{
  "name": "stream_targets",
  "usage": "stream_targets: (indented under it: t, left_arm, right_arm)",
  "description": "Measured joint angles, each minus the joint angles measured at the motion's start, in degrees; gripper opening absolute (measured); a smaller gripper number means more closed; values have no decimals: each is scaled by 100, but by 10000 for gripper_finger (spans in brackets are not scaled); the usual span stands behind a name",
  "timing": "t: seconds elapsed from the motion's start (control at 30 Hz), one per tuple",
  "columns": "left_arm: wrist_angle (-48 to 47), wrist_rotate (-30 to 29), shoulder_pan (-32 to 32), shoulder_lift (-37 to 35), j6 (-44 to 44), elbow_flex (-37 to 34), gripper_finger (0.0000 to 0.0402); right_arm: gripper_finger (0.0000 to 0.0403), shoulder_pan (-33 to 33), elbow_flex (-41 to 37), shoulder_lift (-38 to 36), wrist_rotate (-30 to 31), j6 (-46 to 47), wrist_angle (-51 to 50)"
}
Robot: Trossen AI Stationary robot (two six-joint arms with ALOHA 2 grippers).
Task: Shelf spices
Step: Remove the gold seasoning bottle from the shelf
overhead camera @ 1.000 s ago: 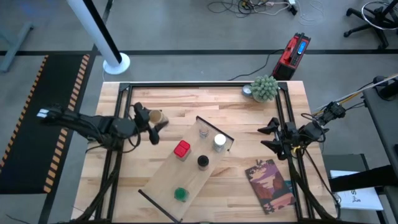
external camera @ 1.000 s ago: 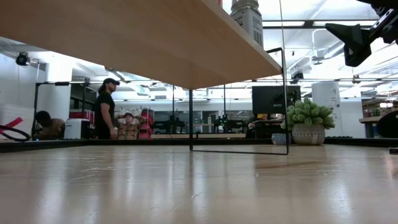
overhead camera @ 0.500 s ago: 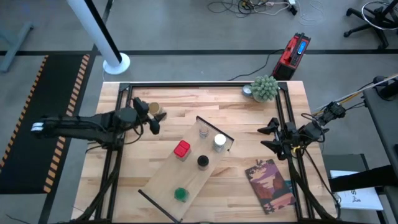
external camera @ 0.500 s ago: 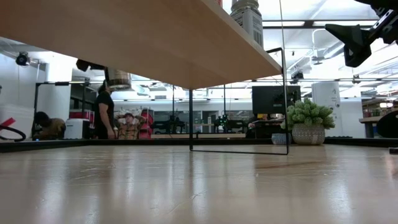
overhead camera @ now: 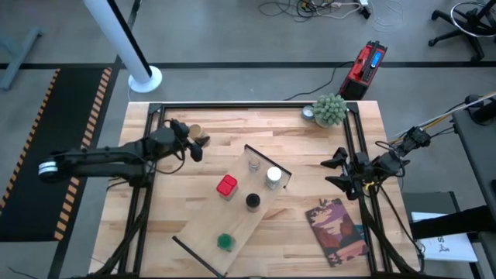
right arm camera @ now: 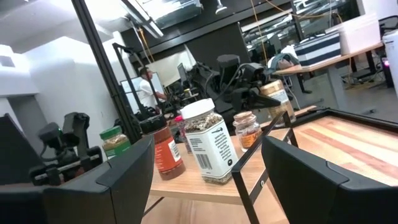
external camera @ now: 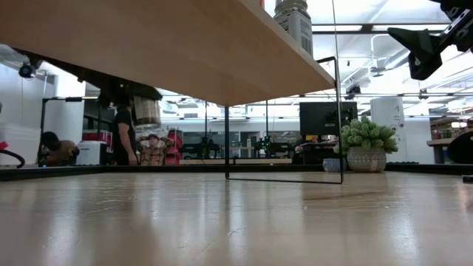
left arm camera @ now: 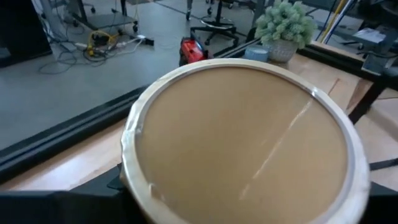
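Pale plywood makes up the shelf [overhead camera: 232, 203], which lies at a slant across the middle of the butcher-block tabletop [overhead camera: 310, 147], with thin black rails at its short ends. Five spice jars stand on it: a red jar [overhead camera: 226, 186], a black-topped jar [overhead camera: 253, 201] just beside it, a white-topped jar [overhead camera: 273, 177] and a clear glass jar [overhead camera: 253, 163] near the end closer to the plant [overhead camera: 329, 109], and a green-topped jar [overhead camera: 225, 242] alone near the other end. The left gripper [overhead camera: 192, 143] is off the shelf, over the tabletop near the far-left corner, with its fingers closed on the sixth one, the tan-topped jar [overhead camera: 194, 131]. In the left wrist view the tan lid [left arm camera: 242, 140] fills most of the frame, and in the low view that jar hangs clear above the tabletop. The right gripper [overhead camera: 335, 170] waits near the right edge of the tabletop, beside the black frame post, with its fingers [right arm camera: 311, 180] spread wide apart and holding nothing. A reddish-brown book [overhead camera: 336, 229] lies flat near the front-right corner, well apart from the shelf. In the room behind, a person [external camera: 122, 137] stands beyond the tabletop, partly hidden by the arm.
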Motion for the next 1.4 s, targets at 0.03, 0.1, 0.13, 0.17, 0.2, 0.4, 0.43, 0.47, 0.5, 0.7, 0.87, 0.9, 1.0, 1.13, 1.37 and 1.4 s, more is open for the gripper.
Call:
stream_targets:
  t: [0.03,0.1,0.13,0.17,0.2,0.4,0.43,0.47,0.5,0.7,0.87,0.9,1.0,1.13,1.37,1.4]
  left_arm:
    - [68,82,70,32,-5,-63,261]
    - [83,104,189,74,-66,-172,264]
    - [83,102,255,103,-90,-204,267]
    - [101,101,323,131,-131,-234,270]
    - [100,101,387,148,-177,-268,272]
    - [-142,220,709,317,-419,-319,261]
    - [-169,216,753,358,-428,-319,261]
    - [-204,215,796,394,-435,-319,261]
    - [-249,214,840,425,-444,-319,263]
    - [-527,176,1096,654,-456,-319,273]
    - [-576,-106,1203,807,-326,-319,260]
    - [-578,-177,1201,827,-282,-319,260]
    - [-570,-421,1205,888,-188,-319,269]
    - [-549,-578,1241,998,-109,-319,275]
    - [-447,-678,1273,1186,-51,-319,259]
    - [-444,-675,1271,1206,-52,-319,261]
  right_arm:
    - [272,-1,1,0,-1,-1,-2]
    - [272,-1,0,0,-2,0,-3]
    - [272,-1,0,0,-7,0,-10]
    - [272,0,0,0,-21,3,-9]
    - [272,-1,0,0,-35,18,-10]
    - [272,0,0,0,-38,37,-9]
    - [272,0,0,0,-39,37,-9]
    - [272,0,1,0,-39,36,-7]
    - [272,0,0,0,-38,39,-4]
    - [272,0,0,0,-39,42,-4]
    - [272,0,2,0,-39,42,-9]
    - [272,0,1,0,-39,42,-9]
    - [272,0,2,0,-39,42,-17]
    - [272,0,1,0,-39,43,-17]
    - [272,0,0,0,-39,90,-46]
    - [272,0,0,0,-39,90,-46]
